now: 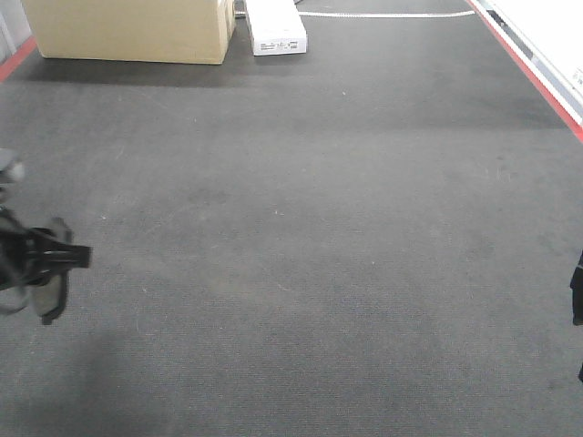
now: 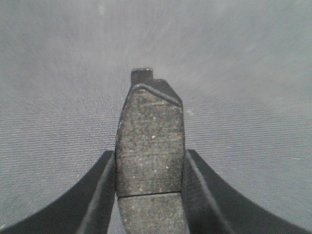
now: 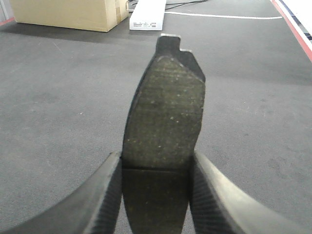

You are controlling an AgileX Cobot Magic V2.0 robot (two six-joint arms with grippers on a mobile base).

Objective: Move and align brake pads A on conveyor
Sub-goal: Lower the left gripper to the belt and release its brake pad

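Left gripper (image 2: 150, 157): clenched on a pad (image 2: 151, 126), one finger on each long edge, friction face toward the wrist camera. The tabbed end sticks out ahead of the fingertips. The belt (image 1: 301, 228) lies beyond the pad; I cannot tell how far.

Right gripper (image 3: 156, 158): also clamped on a pad (image 3: 165, 112), with the same edge grip and the tab forward. The front view shows only a sliver of this arm.

Risks, as I judge them:
- Only the thin edges are held, near the groove, so either pad could pivot between the fingers on a fast move.
- Letting go above the belt could make a pad land skewed (the rough surface won't let it slide straight).
- The hands are well apart and no laid pads are in view, so there is no line to match. The two could end up out of line.
- The carton (image 1: 127, 27) and white box (image 1: 273, 27) sit far ahead of both hands, so I doubt they matter.
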